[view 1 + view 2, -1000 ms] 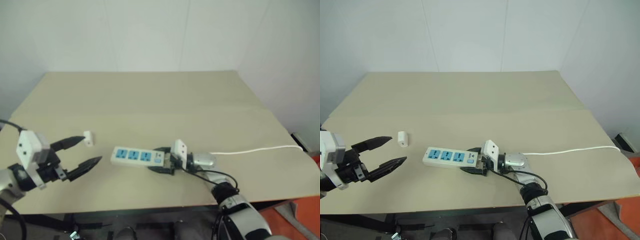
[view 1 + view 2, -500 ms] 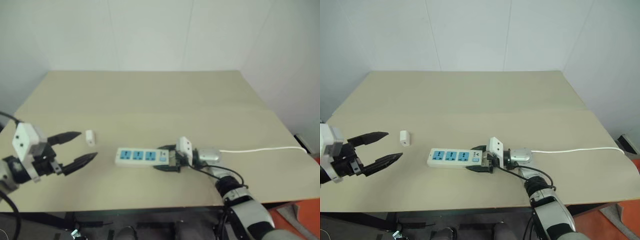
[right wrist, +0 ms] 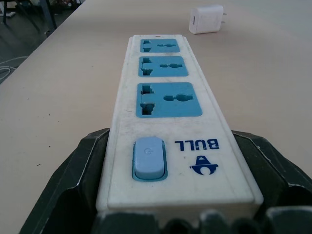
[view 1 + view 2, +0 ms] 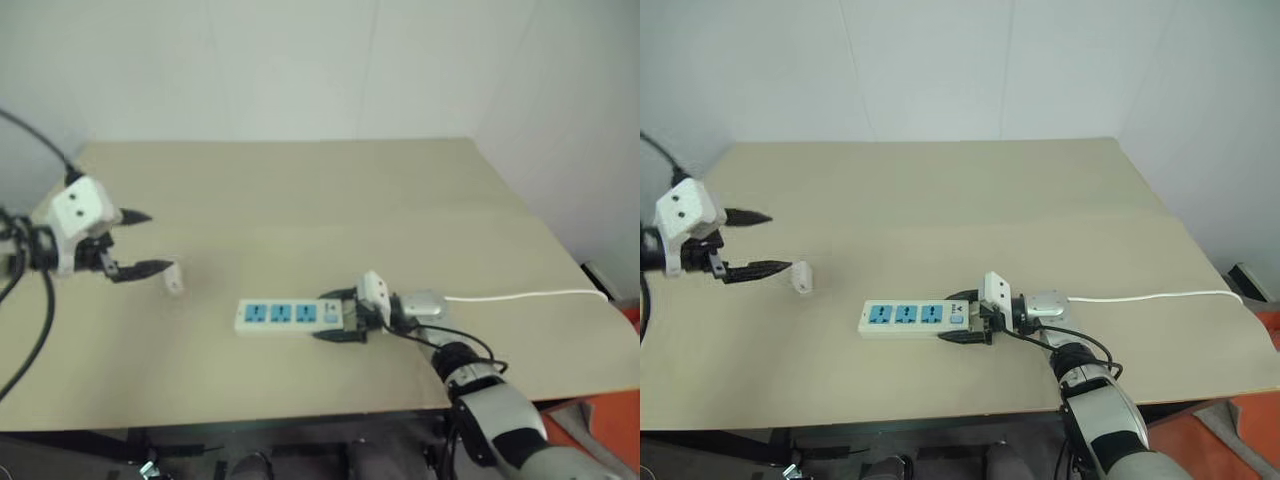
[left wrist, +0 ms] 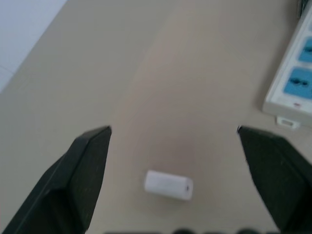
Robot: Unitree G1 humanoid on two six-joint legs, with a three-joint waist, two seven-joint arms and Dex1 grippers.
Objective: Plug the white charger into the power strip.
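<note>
The white charger lies on its side on the tan table, left of the power strip. My left gripper hovers just left of the charger, open. In the left wrist view the charger lies low between the two spread fingers. The strip is a long white bar with three blue sockets and a blue switch. My right gripper is shut on its switch end, one finger on each long side. The charger shows beyond the strip's far end.
A thin white cord runs from behind the right gripper to the table's right edge. The table meets white walls at the back. Its front edge runs just below the strip, with an orange floor patch at the lower right.
My left gripper has moved away from the front edge, rolling as it came level with the charger. The right gripper still clamps the strip, nearly unmoved.
</note>
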